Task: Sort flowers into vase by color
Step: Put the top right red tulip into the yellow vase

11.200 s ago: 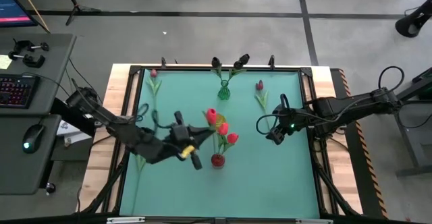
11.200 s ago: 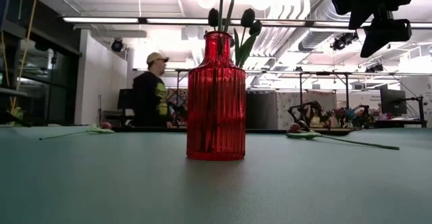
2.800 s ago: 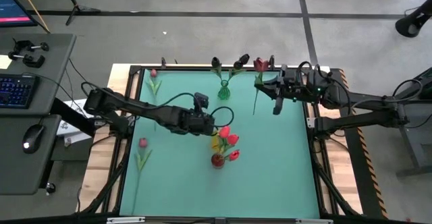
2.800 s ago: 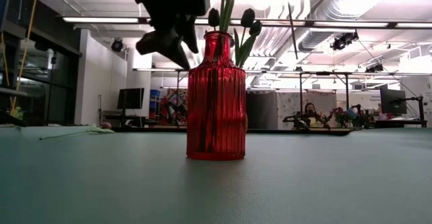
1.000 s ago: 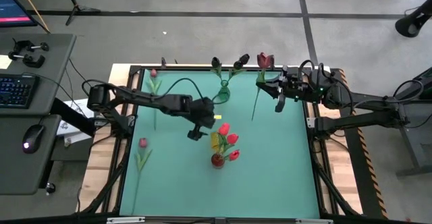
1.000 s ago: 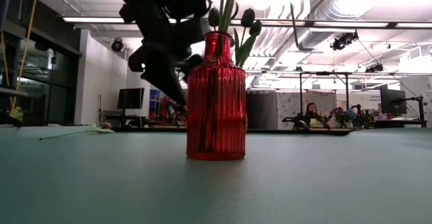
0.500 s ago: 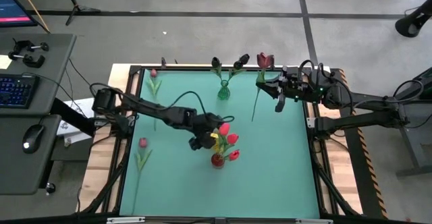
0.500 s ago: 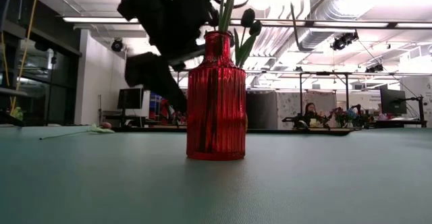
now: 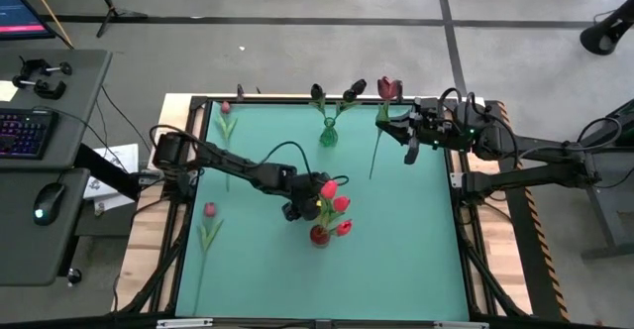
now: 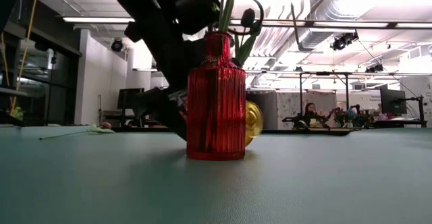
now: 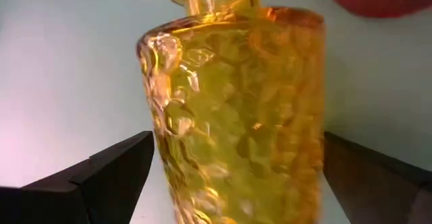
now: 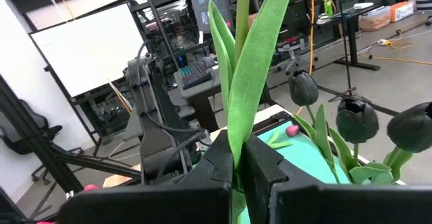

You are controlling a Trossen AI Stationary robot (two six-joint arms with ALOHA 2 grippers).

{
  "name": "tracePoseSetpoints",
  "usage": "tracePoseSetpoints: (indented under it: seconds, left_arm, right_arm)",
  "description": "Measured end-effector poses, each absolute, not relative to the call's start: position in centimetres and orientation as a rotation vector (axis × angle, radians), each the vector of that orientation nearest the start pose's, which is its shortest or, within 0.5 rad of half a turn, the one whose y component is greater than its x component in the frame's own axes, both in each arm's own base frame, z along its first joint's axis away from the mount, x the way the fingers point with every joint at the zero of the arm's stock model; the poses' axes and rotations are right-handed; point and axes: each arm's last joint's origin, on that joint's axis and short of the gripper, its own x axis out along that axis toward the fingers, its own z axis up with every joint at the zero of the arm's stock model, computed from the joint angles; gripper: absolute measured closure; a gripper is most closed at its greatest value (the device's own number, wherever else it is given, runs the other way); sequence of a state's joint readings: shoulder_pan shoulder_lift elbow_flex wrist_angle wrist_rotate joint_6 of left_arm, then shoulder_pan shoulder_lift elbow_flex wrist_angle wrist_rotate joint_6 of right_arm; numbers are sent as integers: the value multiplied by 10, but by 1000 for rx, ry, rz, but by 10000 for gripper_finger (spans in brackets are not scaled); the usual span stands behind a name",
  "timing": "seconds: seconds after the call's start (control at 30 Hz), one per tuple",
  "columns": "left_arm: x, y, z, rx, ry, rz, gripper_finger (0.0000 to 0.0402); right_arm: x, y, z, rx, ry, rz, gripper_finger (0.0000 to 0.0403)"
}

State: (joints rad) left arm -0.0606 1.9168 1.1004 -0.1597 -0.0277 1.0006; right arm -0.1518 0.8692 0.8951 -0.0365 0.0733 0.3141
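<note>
A yellow glass vase (image 9: 314, 208) lies on its side just beyond the red vase (image 9: 319, 235), which holds red tulips (image 9: 337, 204). My left gripper (image 9: 297, 208) is open and low at the table, its fingers on either side of the yellow vase's body (image 11: 236, 116). The yellow vase (image 10: 253, 123) shows past the right side of the red vase (image 10: 216, 96). My right gripper (image 9: 384, 123) is at the far right, shut on a maroon tulip (image 9: 387, 89). A green vase (image 9: 328, 132) at the far edge holds dark tulips (image 12: 358, 119). My left gripper has its fingers (image 11: 121, 173) level on both sides of the yellow vase's lower body (image 11: 169, 156). Both inner faces are close to the glass, and I cannot tell whether they touch it. My right gripper pinches the tulip's green stem and leaf (image 12: 241, 126) between its two shut fingers, which lie across the stem. The tulip is lifted clear of the table. Its head points toward the far edge and its lower stem (image 9: 372, 165) hangs free toward the near side.
Two pink tulips lie on the mat along the left side, one far (image 9: 226, 113) and one nearer (image 9: 209, 215). The red vase stands close to my left gripper. The right side of the mat (image 9: 416, 260) is bare.
My left gripper has come down toward the table and moved toward the near edge until its fingers stand around the yellow vase. In the low view the yellow vase now shows beside the red vase's right side, where it was hidden before. My right gripper has shut on its tulip and lifted it.
</note>
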Motion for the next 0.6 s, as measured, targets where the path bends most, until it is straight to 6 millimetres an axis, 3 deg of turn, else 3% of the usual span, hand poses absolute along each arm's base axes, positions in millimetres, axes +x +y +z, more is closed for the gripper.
tracePoseSetpoints:
  seconds: [0.13, 0.3, 0.6]
  left_arm:
    - [376, -22, 130, 907, 911, -447, 35]
    - [374, -19, 137, 771, 937, -336, 133]
    - [354, 14, 167, 457, 991, -113, 137]
  right_arm:
    - [187, -30, 371, 313, -25, -209, 402]
    - [187, -30, 371, 310, -24, -209, 402]
    - [187, -30, 371, 309, -23, -201, 402]
